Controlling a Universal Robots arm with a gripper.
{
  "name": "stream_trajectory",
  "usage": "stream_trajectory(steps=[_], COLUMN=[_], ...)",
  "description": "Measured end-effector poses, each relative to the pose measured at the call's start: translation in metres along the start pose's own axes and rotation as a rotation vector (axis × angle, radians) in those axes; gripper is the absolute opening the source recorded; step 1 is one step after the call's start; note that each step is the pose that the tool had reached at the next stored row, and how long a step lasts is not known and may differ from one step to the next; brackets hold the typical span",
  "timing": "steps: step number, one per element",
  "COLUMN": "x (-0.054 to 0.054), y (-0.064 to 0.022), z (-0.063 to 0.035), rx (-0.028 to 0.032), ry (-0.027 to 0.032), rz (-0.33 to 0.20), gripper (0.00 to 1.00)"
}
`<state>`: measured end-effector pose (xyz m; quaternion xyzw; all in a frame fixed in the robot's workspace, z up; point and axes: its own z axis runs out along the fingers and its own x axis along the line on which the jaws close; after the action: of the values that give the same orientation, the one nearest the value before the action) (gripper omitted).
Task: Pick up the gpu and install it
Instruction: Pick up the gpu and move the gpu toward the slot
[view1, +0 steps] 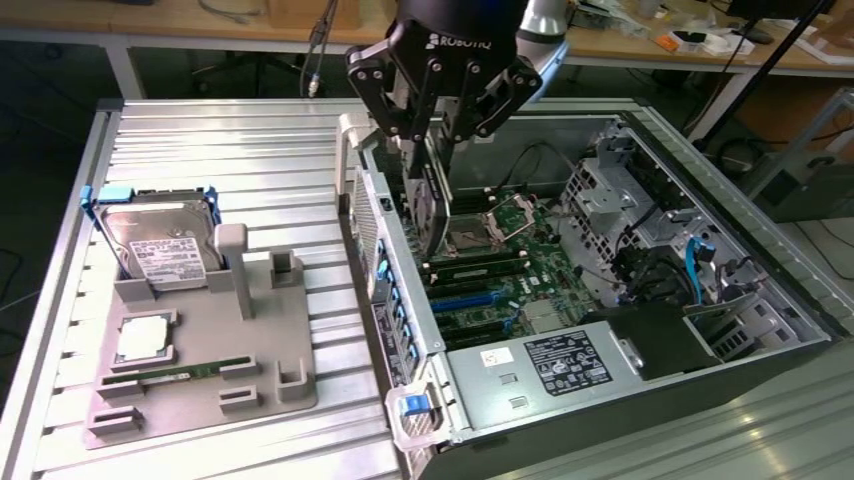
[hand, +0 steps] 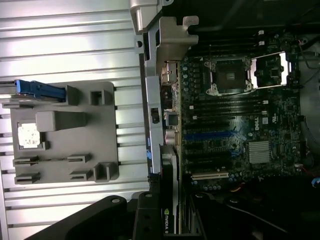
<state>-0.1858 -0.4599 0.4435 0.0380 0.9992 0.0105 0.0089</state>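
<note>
My gripper (view1: 434, 140) hangs over the open computer case (view1: 747, 260), shut on the gpu (view1: 424, 205). I hold the card upright and edge-on, just inside the case's rear wall and above the motherboard (view1: 514, 270). In the wrist view the gpu (hand: 169, 220) runs out from between my fingers as a thin dark card with an NVIDIA mark. Its far end lies near the white and blue expansion slots (hand: 210, 136) of the motherboard (hand: 235, 100). I cannot tell whether the card's lower edge touches a slot.
A grey fixture tray (view1: 267, 385) on the ribbed metal table holds a silver hard drive (view1: 154, 245), a processor chip (view1: 144, 340) and a green memory stick (view1: 187, 372). A power supply (view1: 561, 365) fills the case's near corner. Drive cages and cables (view1: 654, 260) crowd the case's far side.
</note>
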Motion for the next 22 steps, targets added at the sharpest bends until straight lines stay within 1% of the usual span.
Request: stream_trajectory(steps=[22], x=[-0.018], y=[0.0014], z=[0.0003], rx=[0.0], ry=[0.0], rz=[0.0], gripper=[0.27])
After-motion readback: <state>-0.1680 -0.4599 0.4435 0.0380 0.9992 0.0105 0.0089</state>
